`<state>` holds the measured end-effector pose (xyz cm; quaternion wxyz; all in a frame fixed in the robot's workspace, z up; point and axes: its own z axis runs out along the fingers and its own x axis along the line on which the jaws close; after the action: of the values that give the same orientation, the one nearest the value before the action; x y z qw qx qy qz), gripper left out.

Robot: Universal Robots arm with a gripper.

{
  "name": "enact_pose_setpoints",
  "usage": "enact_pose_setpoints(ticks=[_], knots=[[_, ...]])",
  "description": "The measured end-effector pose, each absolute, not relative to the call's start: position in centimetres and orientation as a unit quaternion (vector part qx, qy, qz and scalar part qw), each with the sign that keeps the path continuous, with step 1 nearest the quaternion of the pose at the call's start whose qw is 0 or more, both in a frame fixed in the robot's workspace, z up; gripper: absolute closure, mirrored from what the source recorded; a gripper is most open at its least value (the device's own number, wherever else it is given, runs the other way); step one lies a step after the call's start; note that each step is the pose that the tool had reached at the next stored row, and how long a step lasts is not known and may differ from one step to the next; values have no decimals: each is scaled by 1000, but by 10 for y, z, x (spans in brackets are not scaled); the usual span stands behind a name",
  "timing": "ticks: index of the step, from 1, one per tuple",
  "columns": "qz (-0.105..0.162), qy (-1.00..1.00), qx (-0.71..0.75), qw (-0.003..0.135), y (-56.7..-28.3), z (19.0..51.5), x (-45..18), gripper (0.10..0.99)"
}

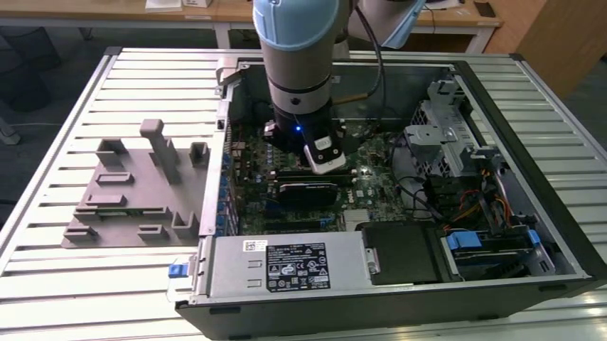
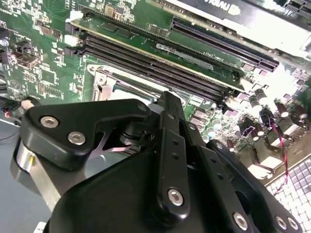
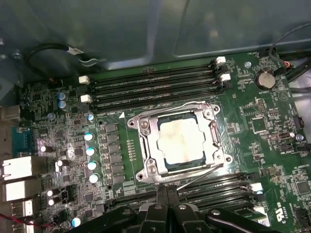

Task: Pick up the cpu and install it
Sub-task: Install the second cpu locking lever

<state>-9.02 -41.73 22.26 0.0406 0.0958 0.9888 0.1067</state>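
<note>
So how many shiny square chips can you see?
1: the cpu sits in the metal-framed socket on the green motherboard. Others may hide under the arm.

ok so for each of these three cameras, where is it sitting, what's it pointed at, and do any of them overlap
Exterior view: off the arm, above the open computer case, looking down at the arm over the motherboard.
First wrist view: on the arm, looking down on the cpu seated in its socket; black end effector linkage shows.
Second wrist view: on the arm, low and oblique across the board; end effector body fills the foreground.
Shared: both wrist views show the memory slots and socket frame.
</note>
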Motion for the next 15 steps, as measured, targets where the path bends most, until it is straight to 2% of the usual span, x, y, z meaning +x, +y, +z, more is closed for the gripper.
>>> enact_pose_setpoints(ticks=[5,15], knots=[[126,987,96,39,-423,219,-91,980],[138,985,97,38,-426,210,-96,980]])
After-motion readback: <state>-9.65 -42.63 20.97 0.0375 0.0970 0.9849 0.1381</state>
